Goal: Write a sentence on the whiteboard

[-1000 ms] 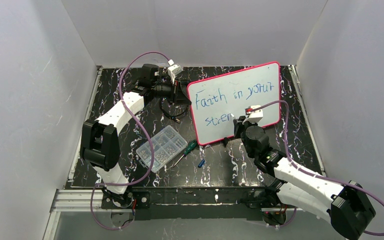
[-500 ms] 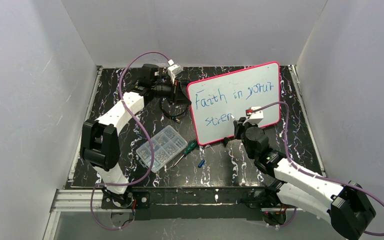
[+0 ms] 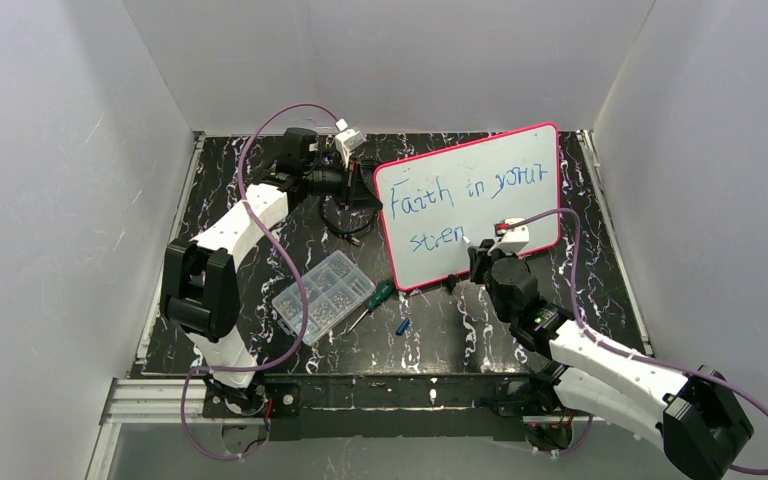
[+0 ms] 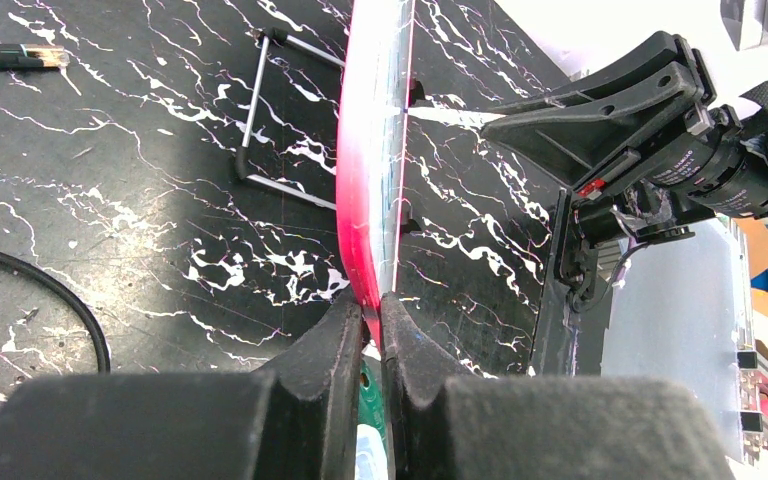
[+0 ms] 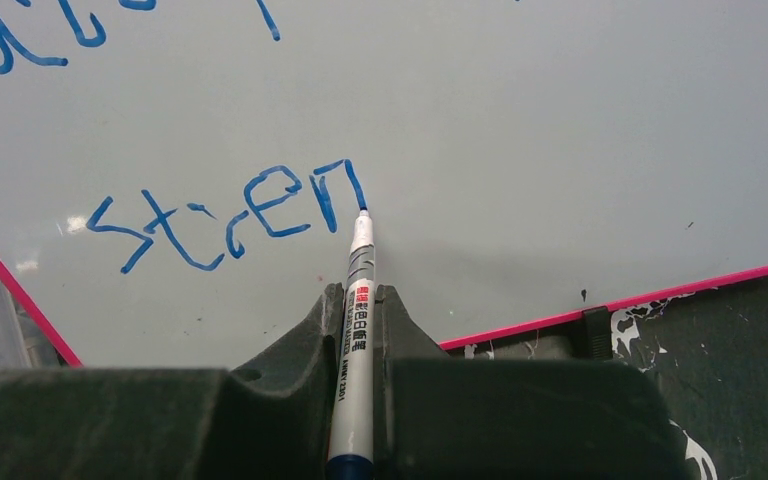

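The whiteboard [image 3: 480, 170] stands tilted on the black marbled table [image 3: 440, 335], toward 1 o'clock from the middle of the table. The sentence [image 3: 460, 192] on it is written in blue: "Faith in your" on the upper line and "stren" on the lower line, in the 7 o'clock part of the board. The left gripper [image 4: 372, 318] is at the board's 9 o'clock edge; its fingers are almost together and pinch the pink-red frame between them. The right gripper [image 5: 358, 298] reaches in from 6 o'clock and clamps a blue marker [image 5: 358, 262], whose tip touches the white surface at the end of the letter "n". At 8 o'clock from the board lie a clear parts box [image 3: 322, 296], a green-handled screwdriver [image 3: 374, 296] and a small blue cap [image 3: 401, 326].
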Controlling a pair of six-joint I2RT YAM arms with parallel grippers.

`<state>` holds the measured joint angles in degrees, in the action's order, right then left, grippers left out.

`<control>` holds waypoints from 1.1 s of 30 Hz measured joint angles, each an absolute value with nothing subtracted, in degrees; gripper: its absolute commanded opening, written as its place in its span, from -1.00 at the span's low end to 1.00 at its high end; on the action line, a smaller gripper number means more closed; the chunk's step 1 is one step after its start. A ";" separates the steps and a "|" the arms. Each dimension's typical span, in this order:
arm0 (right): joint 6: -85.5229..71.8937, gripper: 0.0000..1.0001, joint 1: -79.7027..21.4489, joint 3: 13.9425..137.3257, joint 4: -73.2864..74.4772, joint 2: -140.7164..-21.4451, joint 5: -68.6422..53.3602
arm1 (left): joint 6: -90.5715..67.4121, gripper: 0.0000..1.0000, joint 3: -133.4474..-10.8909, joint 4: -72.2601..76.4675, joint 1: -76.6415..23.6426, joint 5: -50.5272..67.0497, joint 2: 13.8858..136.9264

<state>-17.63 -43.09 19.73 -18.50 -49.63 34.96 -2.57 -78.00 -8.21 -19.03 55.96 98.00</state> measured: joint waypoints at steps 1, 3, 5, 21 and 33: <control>-17.80 -0.97 -43.09 19.66 -18.20 -49.52 34.96 | -2.57 -1.00 -78.00 -8.23 -19.03 55.96 98.00; -17.89 -0.97 -43.09 19.57 -17.89 -49.34 34.96 | -2.57 -1.00 -78.00 -8.21 -19.03 55.96 98.00; -17.89 -0.97 -43.09 19.57 -17.43 -49.10 34.92 | -2.57 -1.00 -78.00 -8.21 -19.03 55.99 98.00; -14.98 -0.97 -41.47 21.32 -11.62 -46.48 32.34 | -2.57 -1.00 -78.00 -8.23 -19.05 56.21 98.00; -13.93 -0.97 -36.36 21.65 -11.90 -47.86 28.64 | -2.57 -1.00 -78.00 -8.21 -19.03 56.14 98.00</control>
<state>-13.93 -36.36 21.65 -11.90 -47.86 28.64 -2.57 -78.00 -8.21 -19.03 56.14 98.00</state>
